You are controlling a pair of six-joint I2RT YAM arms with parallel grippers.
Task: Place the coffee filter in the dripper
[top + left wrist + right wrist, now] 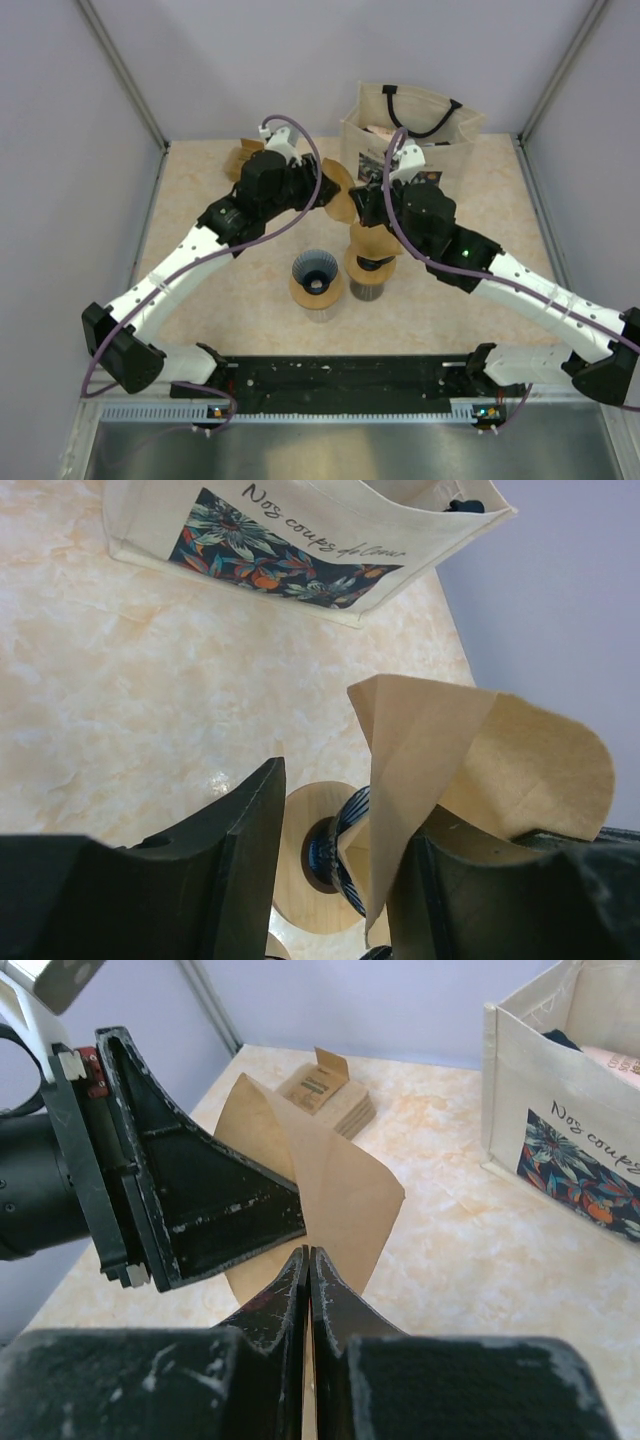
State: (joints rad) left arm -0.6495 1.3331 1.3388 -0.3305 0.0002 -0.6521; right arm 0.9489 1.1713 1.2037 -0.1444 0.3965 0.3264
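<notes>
Desk (pixel 130 680): beige marbled top. Walls (pixel 200 60) plain pale lavender. Tote bag (pixel 415 125) reads "Nos coups de coeur". Right end effector (pixel 308 1255) pinched tight on brown coffee filter (pixel 340 1190), held aloft. Left end effector (pixel 345 800) partly open, filter against one finger. Dripper (pixel 314 272) stands on the desk, nearer the arm bases.

I work from three views. The top external camera sits high above and behind the arm bases. It looks down and forward over the whole beige marbled tabletop (pixel 500 200), with the cream canvas tote bag with a dark floral panel (pixel 410 135) at the far edge. The left wrist camera is close and well above the tabletop in front of the bag, facing its printed side, which fills the frame's top. The right wrist camera is equally close and keeps the bag at its right edge. All three views share the bag and the tan paper coffee filter (pixel 340 195) near its front.
</notes>
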